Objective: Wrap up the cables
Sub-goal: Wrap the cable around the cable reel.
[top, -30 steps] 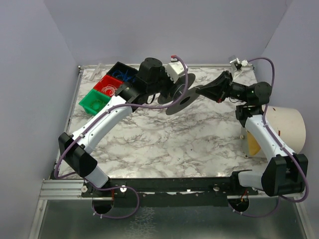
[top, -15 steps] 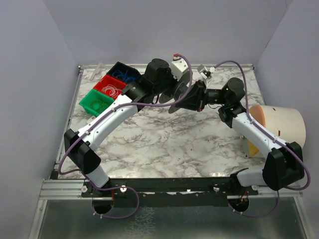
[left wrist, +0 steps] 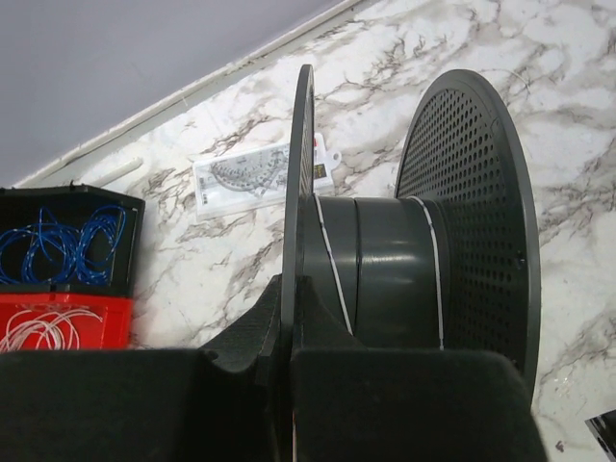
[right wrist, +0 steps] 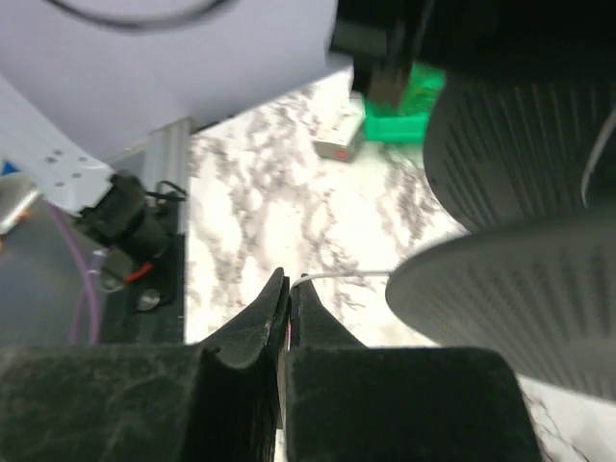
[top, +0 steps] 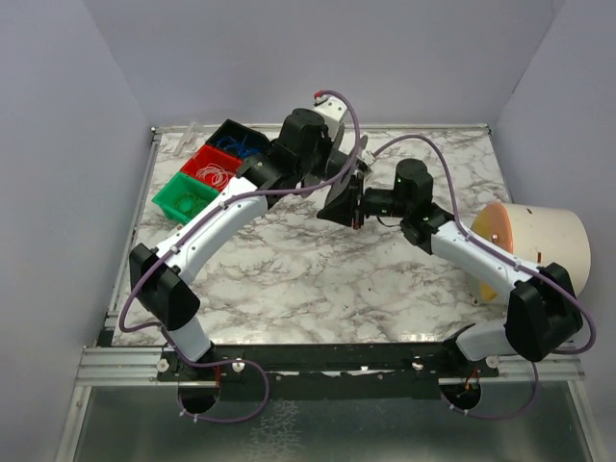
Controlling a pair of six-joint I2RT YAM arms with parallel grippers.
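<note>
— Where is the black two-flanged round spool [left wrist: 385, 279]?
— Over the far middle of the white marbled desk [top: 318, 279], one flange clamped edgewise between the left fingers [left wrist: 241, 337].
— And the thin pale cable [left wrist: 332, 265]?
— Two turns cross the hub. The right fingers [right wrist: 255, 322] are pinched tight on a stretch of it, just beside the flange.

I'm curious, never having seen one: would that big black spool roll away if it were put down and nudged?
Likely yes on edge: the spool has two round flanges. Laid flat, it should sit still. It seems light for its size, as the left pincer holds it by one thin flange.
</note>
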